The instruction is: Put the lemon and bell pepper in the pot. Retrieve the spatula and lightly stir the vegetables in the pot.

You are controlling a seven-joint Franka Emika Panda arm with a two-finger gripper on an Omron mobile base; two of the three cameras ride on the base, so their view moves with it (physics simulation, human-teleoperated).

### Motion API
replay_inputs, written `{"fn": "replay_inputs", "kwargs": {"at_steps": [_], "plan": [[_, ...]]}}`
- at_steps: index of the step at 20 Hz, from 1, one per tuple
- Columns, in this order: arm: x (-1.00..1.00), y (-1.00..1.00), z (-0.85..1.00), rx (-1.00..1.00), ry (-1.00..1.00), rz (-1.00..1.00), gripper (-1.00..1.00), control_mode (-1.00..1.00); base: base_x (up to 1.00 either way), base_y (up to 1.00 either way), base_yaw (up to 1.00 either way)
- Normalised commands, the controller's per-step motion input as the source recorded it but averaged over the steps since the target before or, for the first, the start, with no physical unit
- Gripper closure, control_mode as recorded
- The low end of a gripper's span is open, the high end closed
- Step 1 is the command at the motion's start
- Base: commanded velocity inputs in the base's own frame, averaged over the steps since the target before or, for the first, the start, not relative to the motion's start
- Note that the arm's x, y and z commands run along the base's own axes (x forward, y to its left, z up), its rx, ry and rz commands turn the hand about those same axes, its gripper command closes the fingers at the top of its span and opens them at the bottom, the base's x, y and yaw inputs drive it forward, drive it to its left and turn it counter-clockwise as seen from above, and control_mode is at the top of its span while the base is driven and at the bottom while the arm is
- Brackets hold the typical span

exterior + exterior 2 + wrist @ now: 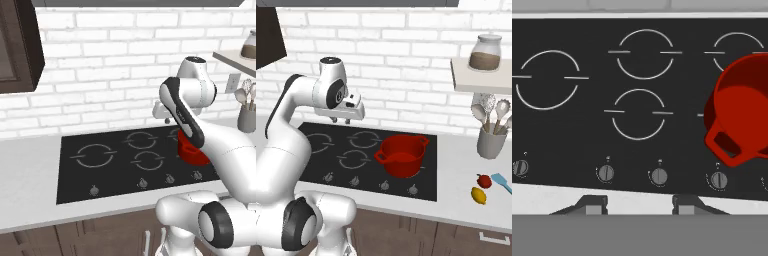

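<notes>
Here the black cooktop [316, 165] is lying flat in the white counter [456, 200], below a white brick wall [396, 60]. The robot arm [286, 125] is reaching over the left part of the cooktop, and the claw [638, 202] is hanging above its middle, well above the surface. In the hand view the two dark finger tips [592, 204] are standing clearly apart, so the claw is wide open, and it is holding nothing and touching nothing.

The red pot [401, 155] is sitting on the right side of the cooktop, over a burner ring, with its two small handles pointing left-front and right-back. I am seeing nothing inside the pot. A row of round knobs [658, 176] is running along the front of the cooktop.

On the counter to the right of the cooktop, a grey holder [491, 142] is carrying grey spoons and a whisk. A shelf [481, 75] above it is bearing a glass jar [485, 52] with brown content. Near the counter's front edge, the bell pepper [484, 180] and the lemon [479, 195] are lying just beside each other, the lemon nearer to the front. The light-blue spatula [501, 181] is lying just right of the pepper, partly cut by the picture's edge.

I am not finding any readable writing or brand on these things.
</notes>
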Motion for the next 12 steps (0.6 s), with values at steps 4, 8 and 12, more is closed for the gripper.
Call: {"fn": "replay_inputs", "kwargs": {"at_steps": [4, 8, 12], "plan": [[-0.07, 0.0, -0.01, 0.0, 0.0, 0.0, -1.0, -1.0, 0.0, 0.0, 0.0], [-0.1, -0.08, -0.15, -0.04, 0.02, 0.0, -1.0, -1.0, 0.0, 0.0, 0.0], [0.0, 0.0, -0.08, -0.07, 0.05, 0.0, -1.0, -1.0, 0.0, 0.0, 0.0]]}}
